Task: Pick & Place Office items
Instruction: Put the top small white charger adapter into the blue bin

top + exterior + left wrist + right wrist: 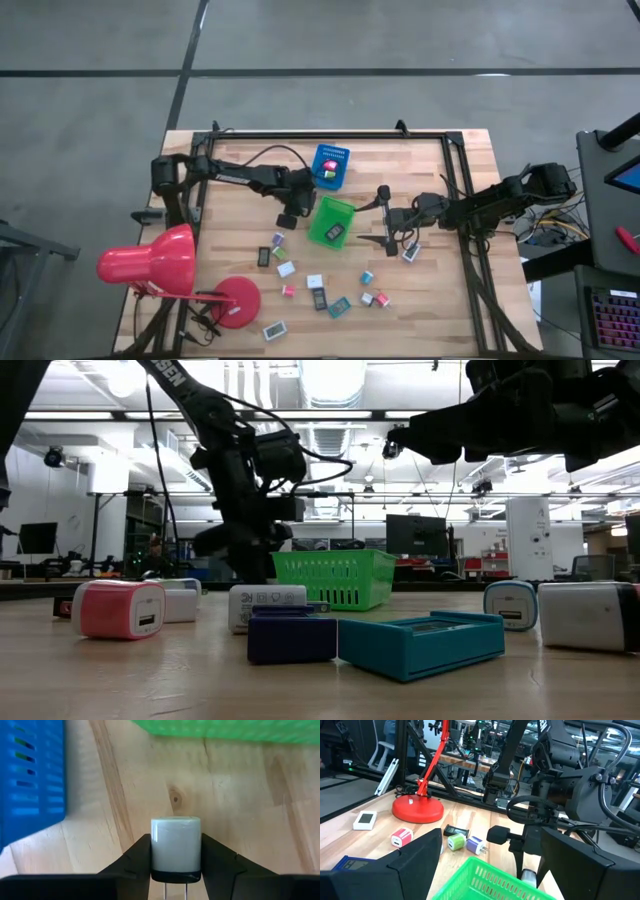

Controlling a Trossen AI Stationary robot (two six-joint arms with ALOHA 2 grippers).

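My left gripper [290,216] points steeply down between the blue tray [331,152] and the green tray [322,222], shut on a pale cube-shaped office item [176,842] with a dark end and two metal prongs. My right gripper [383,216] stands open and level just right of the green tray, with nothing between its fingers. Several more small office items [315,282] lie loose on the wood nearer the front edge. The blue tray holds red, green and white pieces [327,171], and the green tray a dark one [336,232]. My left gripper pinches the pale cube by two opposite side faces [154,851] between its two fingers [137,862]. The fingers come from above, pointing steeply down. The cube's dark pronged end faces back toward the wrist. Whether the cube's far end rests on the table, I cannot tell.
A big red desk lamp [150,262] with its round base [238,300] stands at the front left. A black frame [330,135] runs along the table's far edge and sides. Bare wood lies between the two trays and the loose pieces.
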